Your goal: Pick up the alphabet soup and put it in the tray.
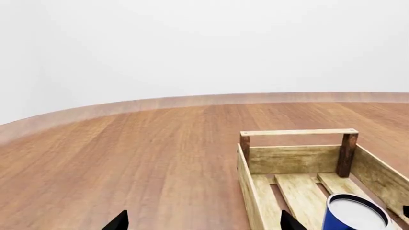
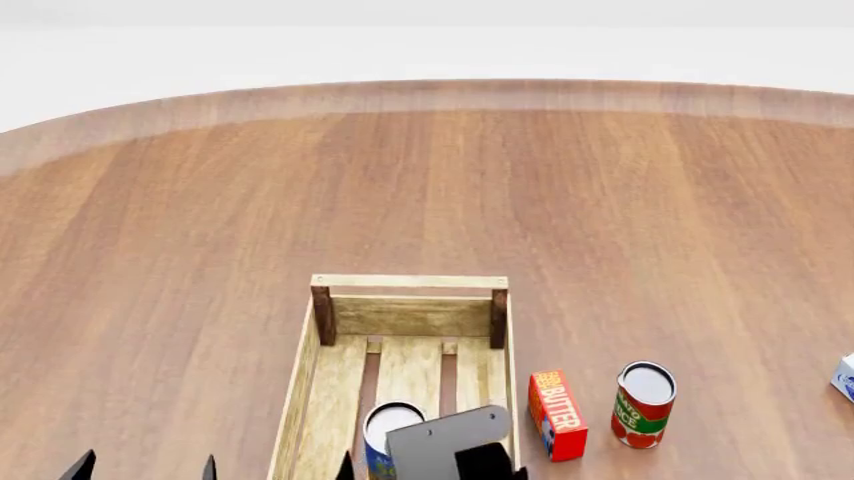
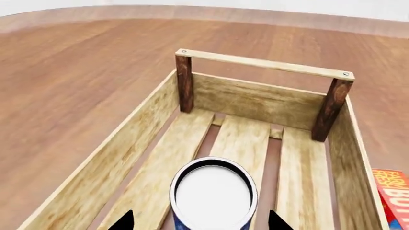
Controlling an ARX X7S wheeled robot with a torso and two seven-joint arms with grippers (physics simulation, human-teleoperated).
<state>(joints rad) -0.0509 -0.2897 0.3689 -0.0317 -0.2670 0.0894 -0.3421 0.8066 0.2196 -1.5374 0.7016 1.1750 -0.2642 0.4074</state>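
The alphabet soup [image 3: 214, 194], a blue can with a white top, stands upright inside the tray [image 3: 262, 62], near its near end. My right gripper [image 3: 201, 221] is open, with one fingertip on each side of the can and a small gap to both. In the head view the can [image 2: 390, 425] shows partly behind the right wrist [image 2: 447, 448] inside the tray [image 2: 407, 282]. My left gripper [image 1: 203, 221] is open and empty over bare table, left of the tray [image 1: 299, 132]. The can [image 1: 355, 213] also shows in the left wrist view.
A red butter box [image 2: 557, 413] lies just right of the tray, and it shows in the right wrist view [image 3: 393, 191]. A red-and-green can [image 2: 645, 403] stands right of it. A small white-blue carton [image 2: 845, 378] sits at the right edge. The round wooden table's far rim [image 2: 427, 95] curves behind.
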